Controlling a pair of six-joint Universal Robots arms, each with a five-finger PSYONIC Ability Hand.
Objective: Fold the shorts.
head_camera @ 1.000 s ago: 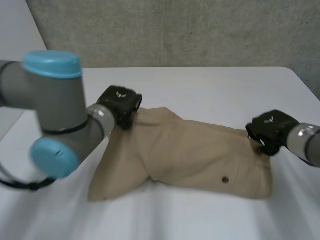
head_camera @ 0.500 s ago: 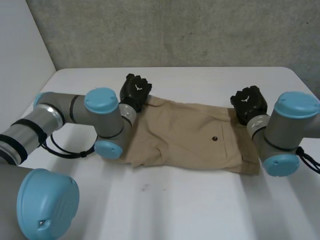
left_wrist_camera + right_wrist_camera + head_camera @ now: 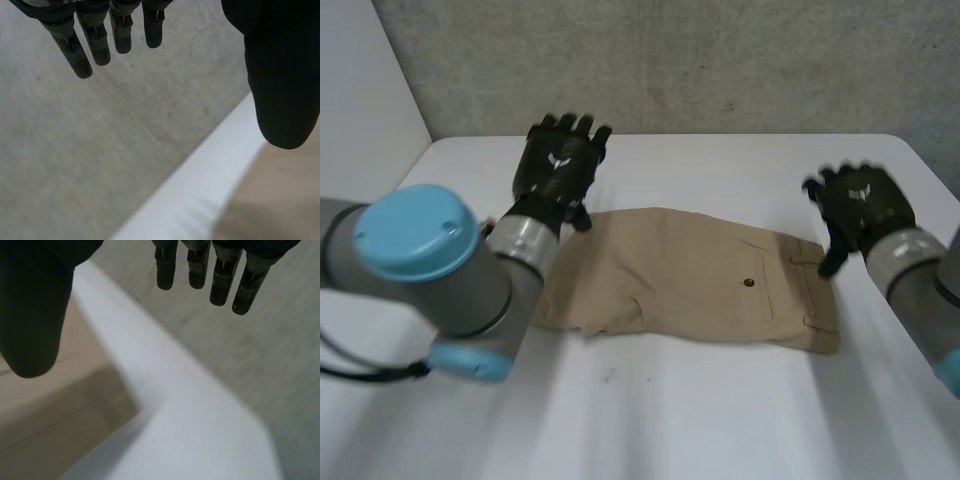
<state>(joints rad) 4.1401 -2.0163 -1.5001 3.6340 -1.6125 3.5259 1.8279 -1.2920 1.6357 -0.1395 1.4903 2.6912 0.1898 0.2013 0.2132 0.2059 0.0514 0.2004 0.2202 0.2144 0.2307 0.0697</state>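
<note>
The tan shorts lie folded flat in the middle of the white table, with a small dark button on a back pocket. My left hand hovers above the shorts' far left corner, fingers spread and straight, holding nothing. My right hand is raised just beyond the shorts' far right corner, also open and empty. In the left wrist view the straight fingers and thumb stand apart, with a strip of the shorts below the thumb. In the right wrist view the fingers are straight, and the shorts lie under the thumb.
A grey concrete wall rises behind the table's far edge. A white panel stands at the far left. My left arm crosses the table's left side and my right forearm lies along its right edge.
Both hands have let go of the shorts' far corners, opened and lifted away. The shorts went from bunched and held up to lying flat, folded.
</note>
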